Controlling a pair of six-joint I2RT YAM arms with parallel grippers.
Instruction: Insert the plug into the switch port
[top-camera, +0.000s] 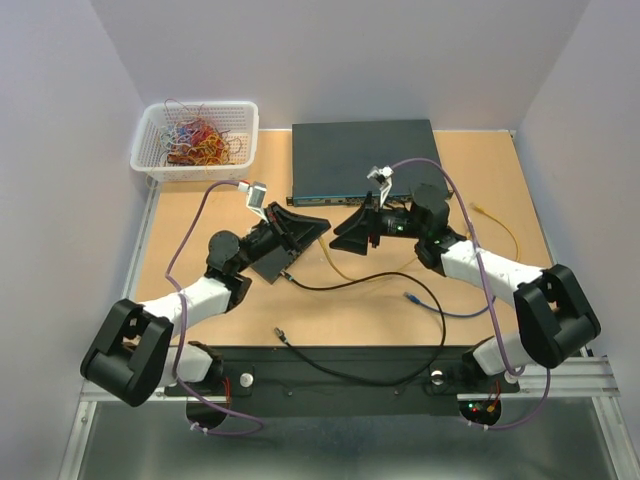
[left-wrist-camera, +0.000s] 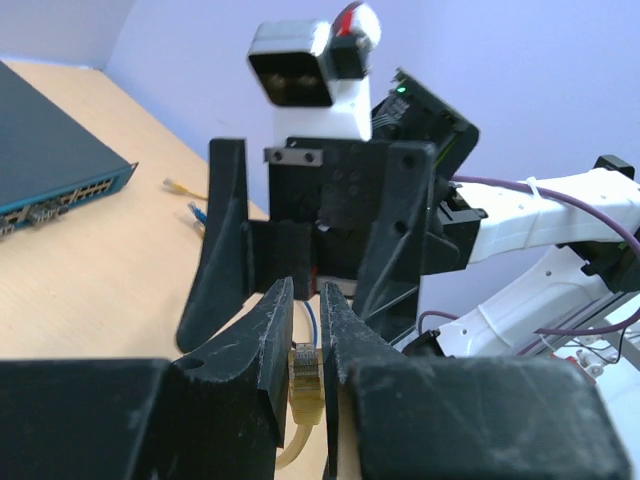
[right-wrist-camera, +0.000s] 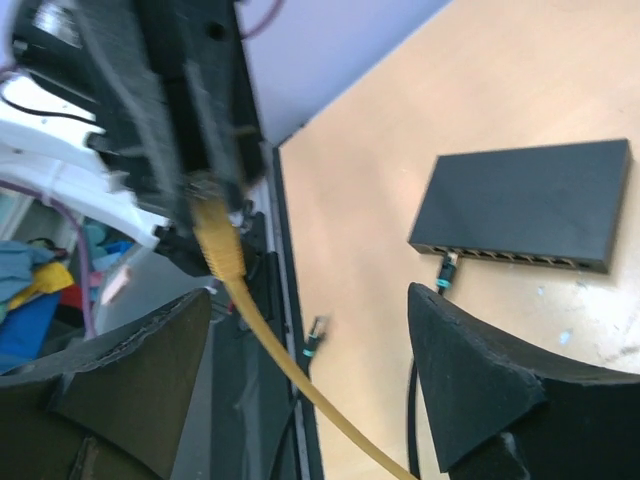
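Currently left tool (left-wrist-camera: 307, 296) is pinched nearly shut on the yellow plug (left-wrist-camera: 305, 375), holding it in the air above mid-worktop (top-camera: 490, 165), well apart from the switch (top-camera: 365, 158) at the back edge. Right tool (right-wrist-camera: 308, 300) faces it nose to nose, jaws spread wide and holding nothing. The plug's yellow cable (top-camera: 338, 272) trails down between the 2 tools.

The table (top-camera: 360, 320) is shown as matt, light wood-look board, and the switch (top-camera: 365, 150) as dark matt metal. The fingers (left-wrist-camera: 268, 340) of the left gripper (left-wrist-camera: 306, 298) are rough, scuffed black plastic. The plug (left-wrist-camera: 305, 380) is smooth yellow plastic, and the basket (top-camera: 190, 173) is white plastic mesh.
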